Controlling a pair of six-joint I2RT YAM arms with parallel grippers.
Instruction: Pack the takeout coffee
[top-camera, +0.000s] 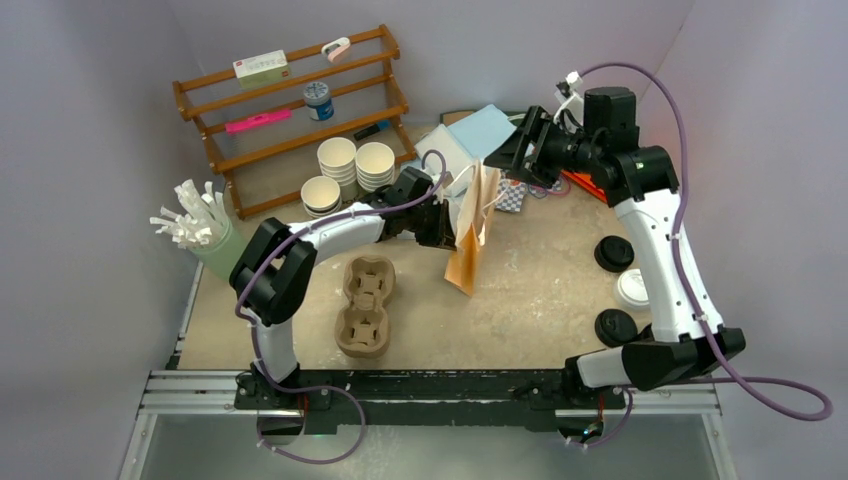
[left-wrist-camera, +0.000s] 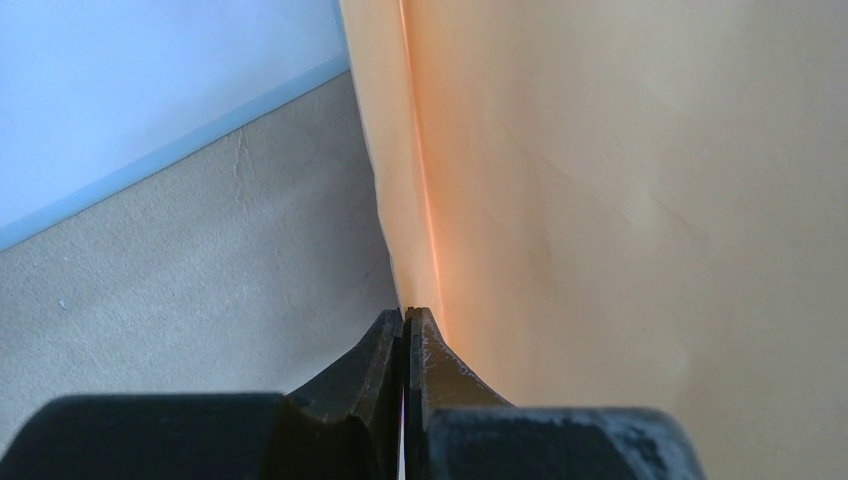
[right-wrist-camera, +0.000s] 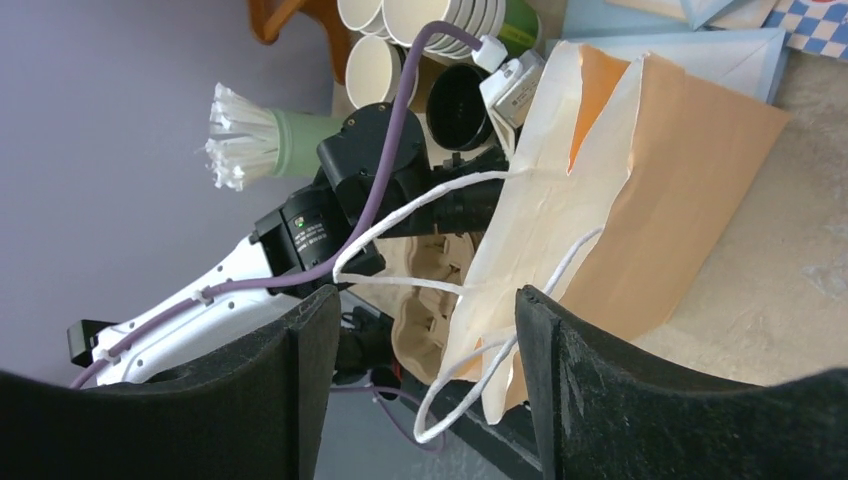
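Observation:
A kraft paper bag (top-camera: 468, 250) with white string handles stands upright at mid-table. My left gripper (top-camera: 440, 225) is shut on the bag's left edge. In the left wrist view its jaws (left-wrist-camera: 404, 315) pinch the thin paper, and the bag wall (left-wrist-camera: 600, 200) fills the right side. My right gripper (top-camera: 505, 160) hovers open just behind the bag's top. Through its fingers (right-wrist-camera: 428, 310) I see the bag mouth (right-wrist-camera: 650, 180) and a loose handle loop (right-wrist-camera: 570, 257), neither gripped. The paper cups for the takeout coffee (top-camera: 340, 160), white inside, stand lidless in stacks by the rack.
A brown pulp cup tray (top-camera: 365, 305) lies left of the bag. Two black lids (top-camera: 613, 253) and a white lid (top-camera: 632, 288) sit at the right. A wooden rack (top-camera: 290, 110) is at the back left, a green cup of straws (top-camera: 200, 235) at the left, blue paper (top-camera: 480, 135) behind the bag.

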